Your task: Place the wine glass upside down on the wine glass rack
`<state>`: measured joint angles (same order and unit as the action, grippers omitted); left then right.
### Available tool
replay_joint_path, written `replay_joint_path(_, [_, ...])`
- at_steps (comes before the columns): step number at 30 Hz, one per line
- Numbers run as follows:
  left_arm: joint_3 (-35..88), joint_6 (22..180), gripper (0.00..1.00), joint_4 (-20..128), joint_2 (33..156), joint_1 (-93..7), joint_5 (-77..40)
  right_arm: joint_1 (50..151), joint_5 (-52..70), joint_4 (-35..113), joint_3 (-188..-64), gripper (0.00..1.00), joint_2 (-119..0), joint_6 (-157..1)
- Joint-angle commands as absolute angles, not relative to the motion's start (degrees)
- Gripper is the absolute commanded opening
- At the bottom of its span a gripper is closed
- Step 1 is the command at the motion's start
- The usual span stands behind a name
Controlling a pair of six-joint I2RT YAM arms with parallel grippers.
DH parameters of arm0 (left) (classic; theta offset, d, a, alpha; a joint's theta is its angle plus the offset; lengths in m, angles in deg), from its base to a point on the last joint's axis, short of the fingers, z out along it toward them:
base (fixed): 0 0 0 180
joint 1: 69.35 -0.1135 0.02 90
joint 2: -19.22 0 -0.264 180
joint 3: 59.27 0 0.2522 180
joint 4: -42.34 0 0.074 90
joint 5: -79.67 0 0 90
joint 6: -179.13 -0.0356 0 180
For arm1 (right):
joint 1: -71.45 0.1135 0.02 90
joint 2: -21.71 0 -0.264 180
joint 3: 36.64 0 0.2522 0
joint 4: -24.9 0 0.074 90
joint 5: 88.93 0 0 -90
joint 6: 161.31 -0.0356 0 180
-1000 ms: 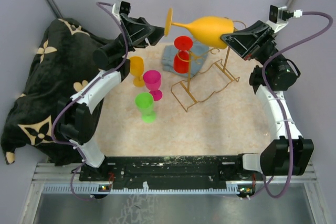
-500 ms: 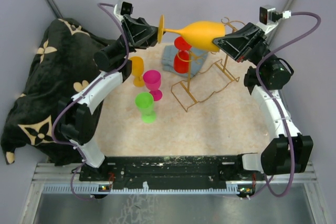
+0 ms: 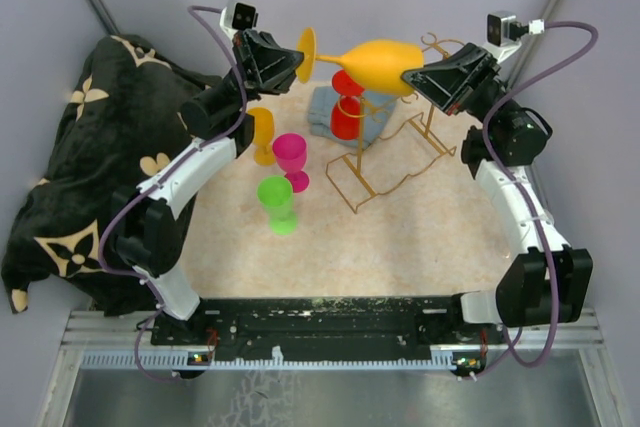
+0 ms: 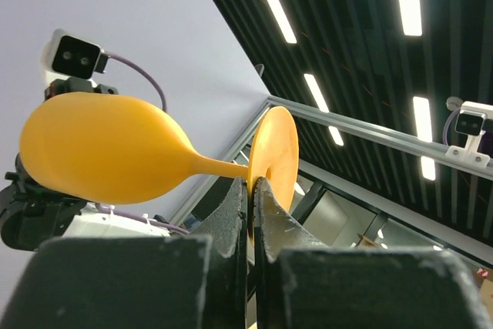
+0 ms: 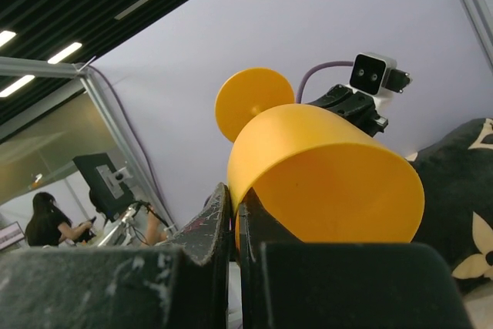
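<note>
Top external view: orange wine glass [image 3: 375, 59] hangs in the air on its side, over the far end of the table [image 3: 420, 237], foot to the left, bowl mouth to the right. Left gripper [image 3: 299, 59] is clamped on the foot disc; right gripper [image 3: 408, 75] is clamped on the bowl wall at the rim. Both grips are clearer in the wrist views, w/ the fingers pinched tight on the glass [image 4: 115, 152] [image 5: 331, 175]. Wine glass rack [image 3: 395, 162] stands below & just nearer; its top rails are partly hidden behind the bowl & right gripper. Red glass [image 3: 347, 107] sits at the rack's left end, top cut off by the orange bowl; can't tell if it hangs or stands.
</note>
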<state>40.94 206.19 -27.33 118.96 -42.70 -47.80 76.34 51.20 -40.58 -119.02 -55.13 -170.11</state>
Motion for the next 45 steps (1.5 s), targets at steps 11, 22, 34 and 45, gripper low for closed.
replay_joint_path(11, [47.5, 205.0, 0.00, -27.6, 119.6, -42.6, -49.6, 76.8, 51.4, -39.3, -119.9, 0.34, -53.7, -164.8])
replay_joint_path(22, [50.3, 202.3, 0.00, -23.0, 118.5, -46.6, -50.9, 76.7, 53.0, -16.1, -118.6, 0.38, -47.0, -147.0])
replay_joint_path(34, [54.0, 197.0, 0.00, -17.2, 119.8, -51.2, -51.8, 76.6, 47.9, 6.7, -118.5, 0.38, -40.9, -130.7])
replay_joint_path(45, [56.3, 182.6, 0.00, -6.2, 124.3, -52.7, -51.6, 76.6, 46.3, 17.6, -119.4, 0.38, -35.4, -122.5])
